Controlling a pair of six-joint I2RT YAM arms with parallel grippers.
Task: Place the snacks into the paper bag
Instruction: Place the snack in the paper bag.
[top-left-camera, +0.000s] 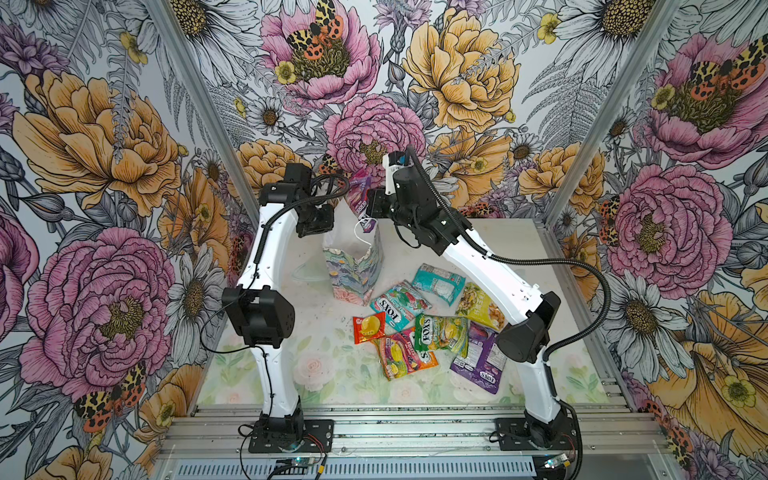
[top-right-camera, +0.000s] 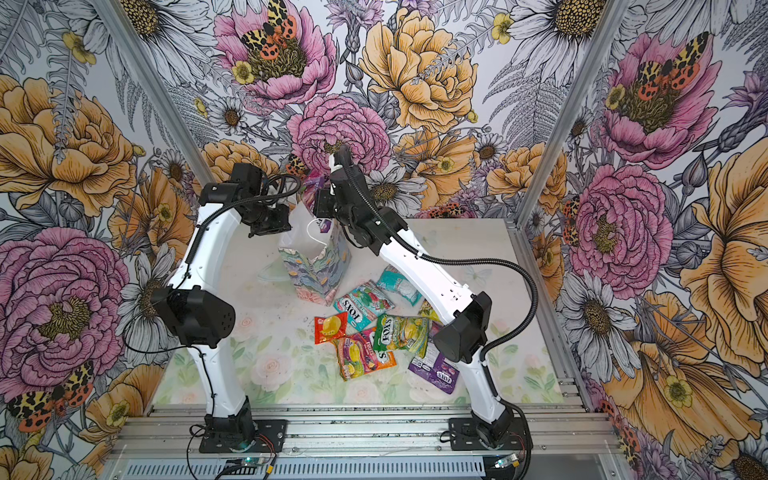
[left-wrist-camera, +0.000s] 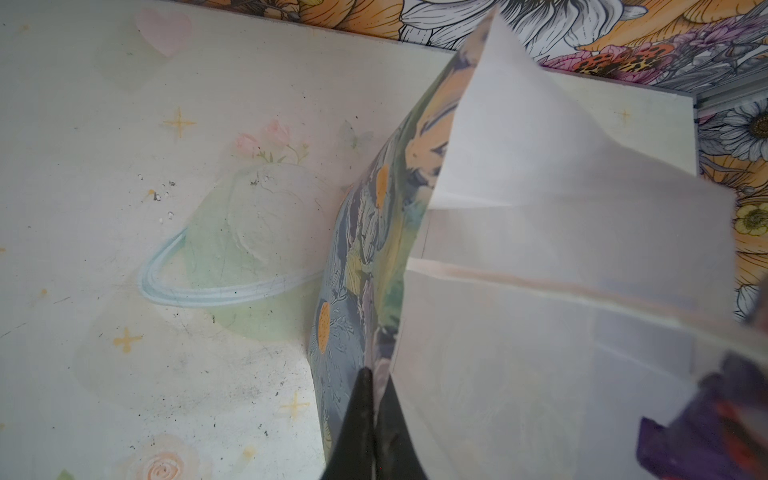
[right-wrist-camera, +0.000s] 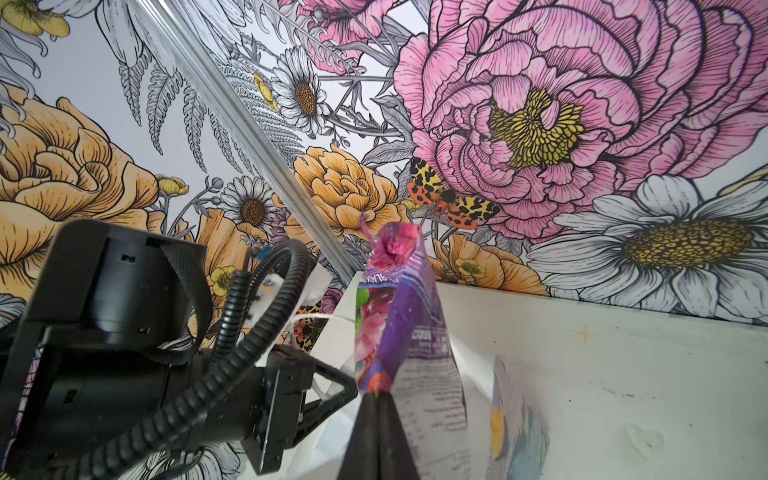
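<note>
Purple packet (right-wrist-camera: 399, 324) held over the open paper bag (top-left-camera: 353, 266); the other snacks (top-left-camera: 419, 328) lie on the worktop (top-left-camera: 519, 249).
Worktop: pale floral print, carries all items. Paper bag: upright at rear centre, mouth open, white inside. Snacks: seven loose packets clustered in front of the bag toward the right arm, several overlapping. Purple packet: hangs at the bag's mouth, lower end about rim level. Left gripper (left-wrist-camera: 376, 376): clamped on the bag's wall, one finger outside, one inside. Right gripper (right-wrist-camera: 376, 397): clamped on the purple packet's end.

Bright, even light; soft shadows; wrist views blurred up close.
</note>
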